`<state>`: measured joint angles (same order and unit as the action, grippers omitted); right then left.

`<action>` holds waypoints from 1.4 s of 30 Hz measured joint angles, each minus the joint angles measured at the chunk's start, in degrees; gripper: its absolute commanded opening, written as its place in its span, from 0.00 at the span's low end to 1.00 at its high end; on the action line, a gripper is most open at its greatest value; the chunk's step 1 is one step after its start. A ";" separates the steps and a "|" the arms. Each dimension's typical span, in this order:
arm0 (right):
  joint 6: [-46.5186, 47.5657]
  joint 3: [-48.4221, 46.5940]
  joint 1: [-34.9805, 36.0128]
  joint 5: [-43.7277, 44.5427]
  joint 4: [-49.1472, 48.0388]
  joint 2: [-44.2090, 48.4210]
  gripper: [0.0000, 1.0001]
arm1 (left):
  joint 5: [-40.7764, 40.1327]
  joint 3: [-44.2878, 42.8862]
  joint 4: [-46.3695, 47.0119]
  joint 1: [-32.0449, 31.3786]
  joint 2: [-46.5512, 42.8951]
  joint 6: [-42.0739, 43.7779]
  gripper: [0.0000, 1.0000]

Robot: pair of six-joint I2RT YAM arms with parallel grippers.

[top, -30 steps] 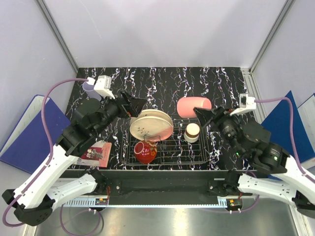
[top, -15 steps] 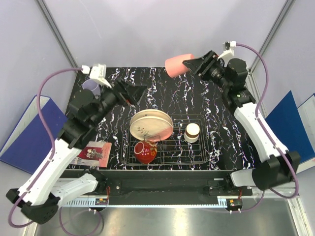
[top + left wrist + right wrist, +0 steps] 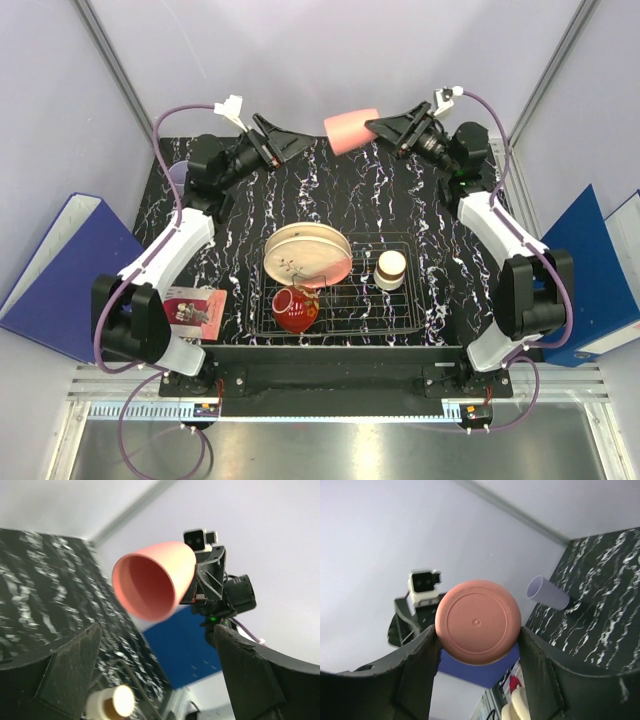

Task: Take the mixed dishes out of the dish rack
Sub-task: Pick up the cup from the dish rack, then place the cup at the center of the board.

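Dish rack (image 3: 362, 306) of thin silver wire, set on the black white-veined table (image 3: 330, 195) toward its near edge, between the two arm bases. Loaded with three kinds of dishes.

Cream plates (image 3: 305, 255) leaning together in the rack's far left part, dark sprig marks on the upper face, a pink edge showing beneath; how many, impossible to tell from above.

Right gripper (image 3: 477, 630) high over the table's far edge, clamped on the base end of the pink tumbler (image 3: 352, 130), pads (image 3: 427, 650) pressed to either side. Left gripper (image 3: 298, 148) also high, facing it, fingers spread wide and holding nothing, tips near the tumbler's mouth but apart from it.

Pink tumbler on its side in the air, outside the rack, open mouth toward the left gripper, flat bottom toward the right wrist camera.

Red bowl-cup (image 3: 296, 308) tipped on its side in the rack's near left part, just in front of the plates.

Lilac tumbler (image 3: 549, 594) on the table at the far left corner, well apart from the rack.

Small brown-cream cup (image 3: 390, 268) upright in the rack's right half.

Red printed card (image 3: 195, 308) flat on the table left of the rack, beside the left arm's base.
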<state>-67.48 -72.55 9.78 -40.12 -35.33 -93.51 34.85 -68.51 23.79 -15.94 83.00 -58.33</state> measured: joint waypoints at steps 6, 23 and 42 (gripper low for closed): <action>2.67 -0.24 4.87 -1.53 0.15 2.43 0.00 | 4.44 0.79 9.99 -0.17 1.73 -6.12 0.97; 9.94 -0.52 13.11 0.70 8.46 3.17 0.46 | 7.98 0.24 10.88 -2.47 1.20 -6.75 0.00; 34.62 -2.51 15.80 47.58 60.61 24.90 0.92 | -48.06 -52.11 -68.85 10.21 11.13 24.44 0.00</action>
<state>-32.86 -75.07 25.58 7.46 25.28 -68.62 -13.21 -120.62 -45.06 -5.74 94.13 -33.89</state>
